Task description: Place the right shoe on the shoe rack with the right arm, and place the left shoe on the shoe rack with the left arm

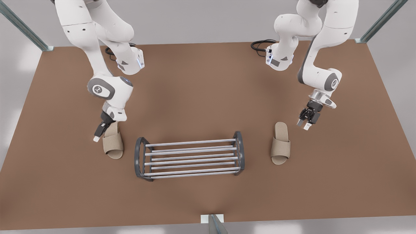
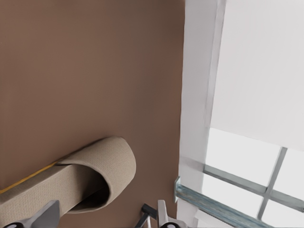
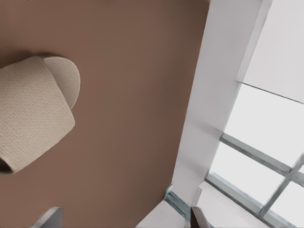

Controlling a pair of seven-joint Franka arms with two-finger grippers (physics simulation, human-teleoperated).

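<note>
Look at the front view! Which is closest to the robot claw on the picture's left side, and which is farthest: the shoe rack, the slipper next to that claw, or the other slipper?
1. Slipper on the front view's left, right beside the left end effector.
2. Shoe rack, in the middle of the table.
3. Other slipper, past the rack on the front view's right, near the right end effector.

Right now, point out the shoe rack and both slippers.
shoe rack (image 1: pixel 190 158): front view, on a middle bar.
left slipper (image 1: pixel 113 143): front view's left, on its strap.
right slipper (image 1: pixel 280 145): front view's right, on its strap.
</note>
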